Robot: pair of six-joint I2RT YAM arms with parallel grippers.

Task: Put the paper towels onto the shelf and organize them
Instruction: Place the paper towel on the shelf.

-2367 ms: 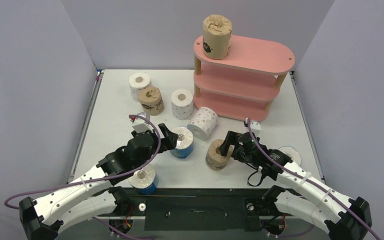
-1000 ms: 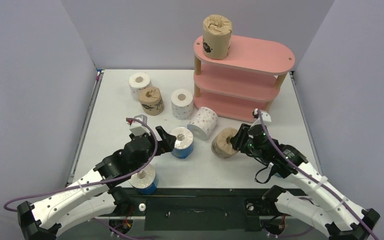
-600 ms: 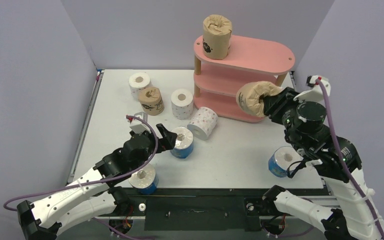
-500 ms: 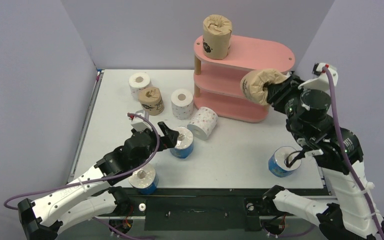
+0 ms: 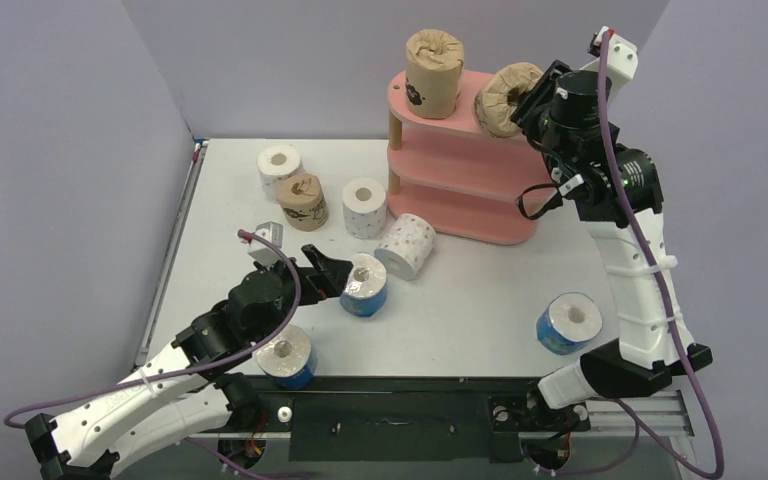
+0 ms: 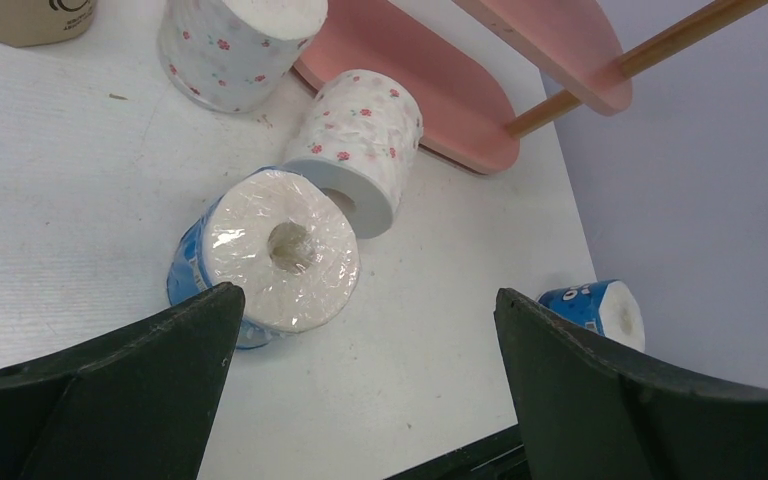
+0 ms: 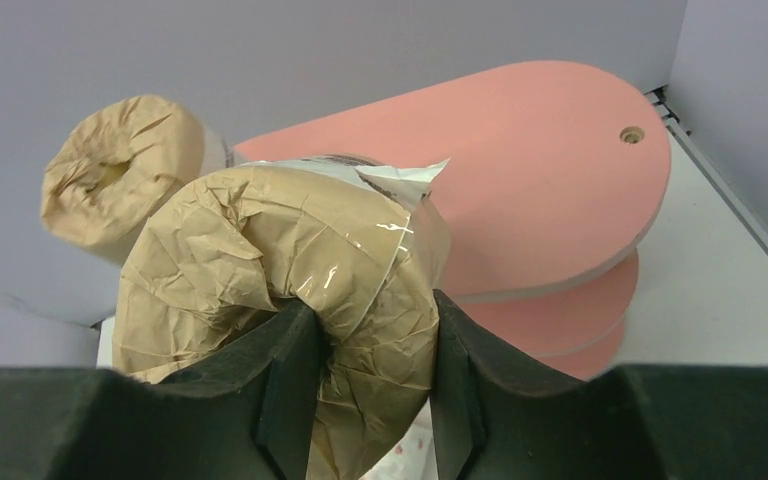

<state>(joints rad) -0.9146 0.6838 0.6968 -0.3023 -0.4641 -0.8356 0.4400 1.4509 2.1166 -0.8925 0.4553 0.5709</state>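
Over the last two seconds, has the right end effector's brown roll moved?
Yes. The brown roll rose from the table, now over the top board of the pink shelf.

pale lavender walls (image 5: 60, 150), white table (image 5: 222, 205)

Three brown rolls (image 5: 434, 60) — three blue (image 5: 367, 290), three white (image 5: 364, 205).

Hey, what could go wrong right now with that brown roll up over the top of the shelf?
1. The right gripper holds the brown roll tilted above the top board. Released like that, it may tip and roll off.
2. It hangs close beside the standing brown roll, so lowering it could knock that one over.
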